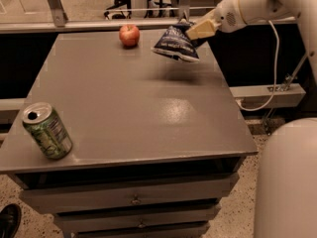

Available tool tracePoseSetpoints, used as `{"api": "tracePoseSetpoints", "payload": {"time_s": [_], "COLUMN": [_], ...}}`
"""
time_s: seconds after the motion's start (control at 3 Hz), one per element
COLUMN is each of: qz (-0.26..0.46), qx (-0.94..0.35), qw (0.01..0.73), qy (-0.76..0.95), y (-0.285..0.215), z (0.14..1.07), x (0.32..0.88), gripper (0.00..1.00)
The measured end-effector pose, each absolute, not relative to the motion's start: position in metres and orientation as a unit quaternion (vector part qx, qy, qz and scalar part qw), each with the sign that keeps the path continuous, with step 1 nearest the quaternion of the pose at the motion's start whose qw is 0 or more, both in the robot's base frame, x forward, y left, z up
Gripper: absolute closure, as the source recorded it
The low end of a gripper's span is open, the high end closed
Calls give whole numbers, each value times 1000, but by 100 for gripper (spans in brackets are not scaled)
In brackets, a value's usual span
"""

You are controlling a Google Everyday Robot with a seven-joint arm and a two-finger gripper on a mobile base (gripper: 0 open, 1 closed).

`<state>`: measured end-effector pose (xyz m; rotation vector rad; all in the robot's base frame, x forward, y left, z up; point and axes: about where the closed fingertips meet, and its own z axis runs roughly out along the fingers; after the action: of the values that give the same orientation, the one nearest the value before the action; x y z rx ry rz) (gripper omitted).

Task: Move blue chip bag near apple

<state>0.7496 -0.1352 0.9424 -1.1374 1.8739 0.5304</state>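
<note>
pincer [194,29] gripping blue chip bag [176,43] above table [133,103], right of apple [129,35]

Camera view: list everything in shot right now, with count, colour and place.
blue chip bag: one, dark navy with white lettering, hanging above the table's far right part, right of the apple
apple: one, red, on the table's far edge
soda can: one, green, near left corner of the table
table: one, grey, drawers below
cable: one, white, hanging right of the table
shoe: one, black, bottom left on the floor
gripper: one, tan, shut on the blue chip bag's upper end
arm: one, white, top right
</note>
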Motion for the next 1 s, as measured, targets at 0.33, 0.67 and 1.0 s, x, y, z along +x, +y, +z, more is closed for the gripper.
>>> {"api": "tracePoseSetpoints", "payload": {"time_s": [0.33, 0.67, 1.0], "qz": [213, 183, 163], "qx": [-454, -450, -445], "qw": [469, 492, 497], "qy": [727, 722, 727], "y": [-115, -101, -88], "z": [963, 972, 964], "x": [785, 815, 838], "gripper": [100, 100, 100]}}
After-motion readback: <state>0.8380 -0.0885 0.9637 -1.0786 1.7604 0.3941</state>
